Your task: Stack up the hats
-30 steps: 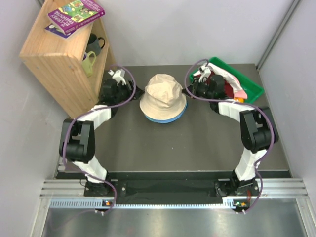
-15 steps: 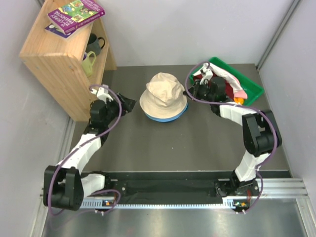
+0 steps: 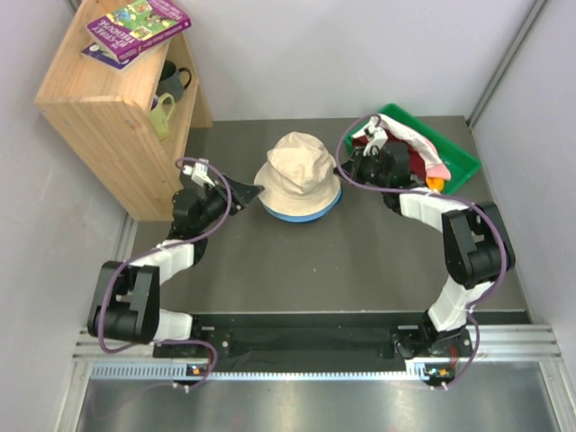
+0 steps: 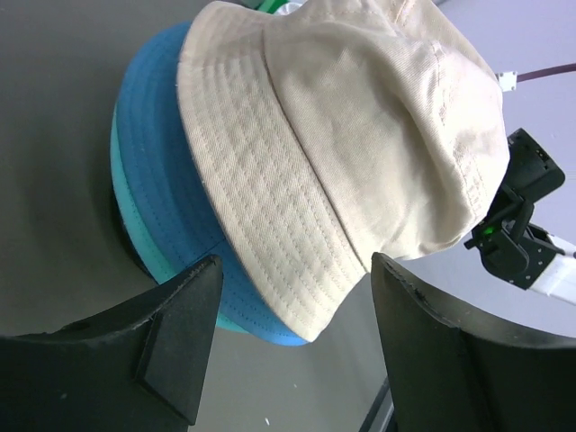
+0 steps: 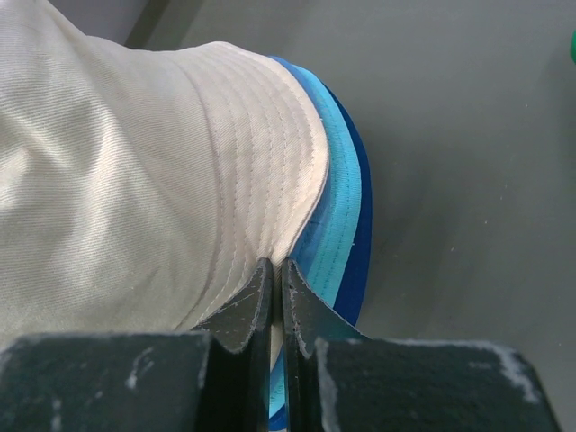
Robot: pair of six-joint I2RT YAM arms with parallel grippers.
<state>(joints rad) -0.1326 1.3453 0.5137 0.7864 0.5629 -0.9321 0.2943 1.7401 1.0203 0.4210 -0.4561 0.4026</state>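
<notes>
The left gripper (image 4: 295, 261) gapes wide, the beige hat's brim between its black wedge-shaped fingers, at the edge of the stack on the matte grey table (image 3: 270, 261). The right gripper (image 5: 276, 270) is pinched onto the stitched brim of the beige hat (image 4: 360, 135), a soft twill dome lying over the round blue hat (image 4: 162, 162) and teal hat (image 4: 144, 256) at mid-table. Beyond, a green plastic tray (image 3: 461, 164) holds crumpled cloth.

Shelf (image 3: 108, 126) and tray (image 3: 461, 160) flank the hats (image 3: 297, 171); near side open.

Top cam overhead, rear; L/R wrist cams close on same beige hat (image 4: 342, 135)
</notes>
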